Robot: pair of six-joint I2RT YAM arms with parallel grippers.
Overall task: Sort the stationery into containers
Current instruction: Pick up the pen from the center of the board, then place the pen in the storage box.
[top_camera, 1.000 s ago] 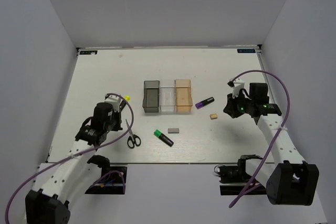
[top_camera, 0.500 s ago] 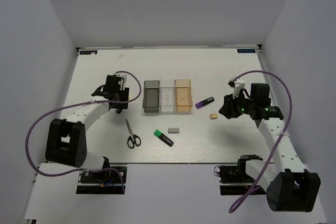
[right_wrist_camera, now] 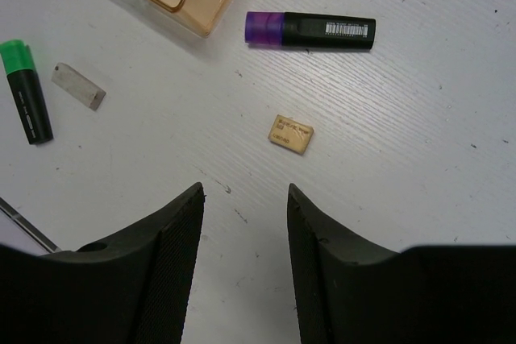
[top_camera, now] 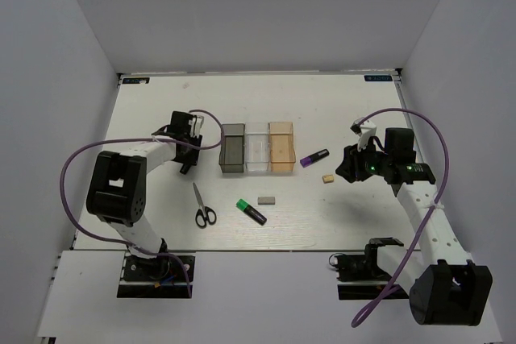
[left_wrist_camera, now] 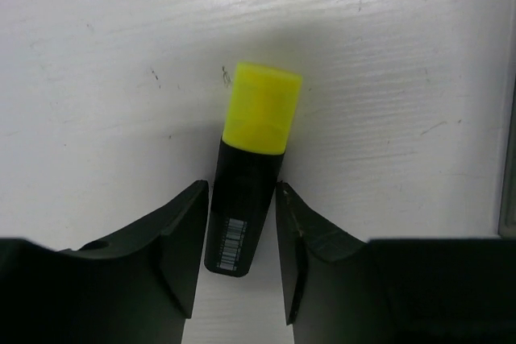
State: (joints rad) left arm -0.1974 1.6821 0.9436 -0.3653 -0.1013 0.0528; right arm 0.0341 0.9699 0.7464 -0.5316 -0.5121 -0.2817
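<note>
Three containers stood in a row: smoky grey bin [top_camera: 232, 127], clear bin [top_camera: 256, 126], orange bin [top_camera: 281, 125]. Outside them lay three pens: yellow highlighter [left_wrist_camera: 254, 118], green highlighter [right_wrist_camera: 24, 90], purple highlighter [right_wrist_camera: 310, 30]. There were also one scissors [top_camera: 201, 205], one grey eraser [right_wrist_camera: 78, 86] and one tan block [right_wrist_camera: 291, 134]. Left gripper [left_wrist_camera: 242, 191] straddled the yellow highlighter, grip indeterminate; right gripper [right_wrist_camera: 246, 191] gaped, empty.

1. A robotics lab test cell: a white bench [top_camera: 322, 102] boxed in by plain white walls [top_camera: 56, 78].
2. Left arm [top_camera: 121, 191] and right arm [top_camera: 423, 207] bolted at its near edge, trailing purple cables [top_camera: 72, 167].
</note>
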